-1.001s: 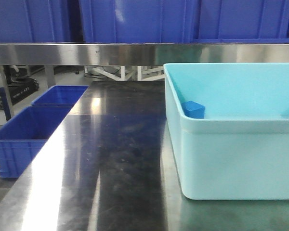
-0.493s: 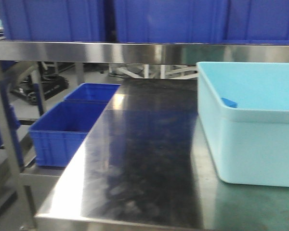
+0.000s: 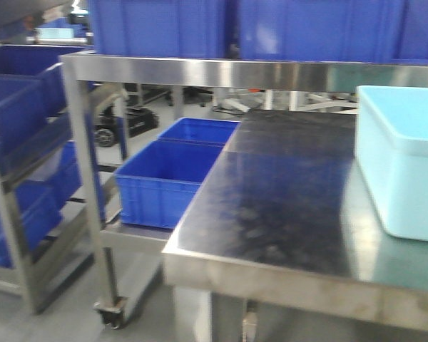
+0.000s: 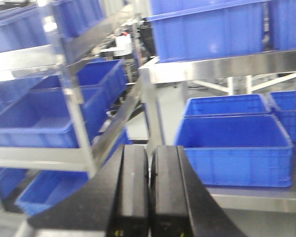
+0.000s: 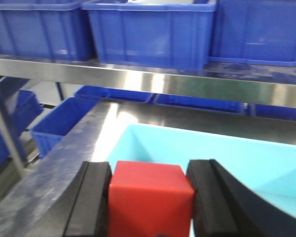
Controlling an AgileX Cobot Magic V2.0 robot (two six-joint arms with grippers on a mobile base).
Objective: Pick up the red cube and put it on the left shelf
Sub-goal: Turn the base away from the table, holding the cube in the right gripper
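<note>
The red cube (image 5: 150, 197) sits clamped between the two black fingers of my right gripper (image 5: 149, 170), held above the near left part of the pale cyan tub (image 5: 227, 148). My left gripper (image 4: 149, 153) is shut and empty, its fingers pressed together. It faces the left shelf (image 4: 44, 160), a steel rack with large blue bins. That rack also shows at the far left of the front view (image 3: 18, 171). Neither gripper shows in the front view.
The steel tabletop (image 3: 285, 199) carries the cyan tub (image 3: 399, 164) at its right. An overhead steel rail (image 3: 235, 71) bears blue bins. Two open blue bins (image 3: 164, 178) sit low between the table and the left rack. A steel post (image 3: 85, 178) stands at the table's left.
The front view has swung left. The cyan tub slid to the right edge, the small blue block left view, and the left rack with blue bins came into view.
</note>
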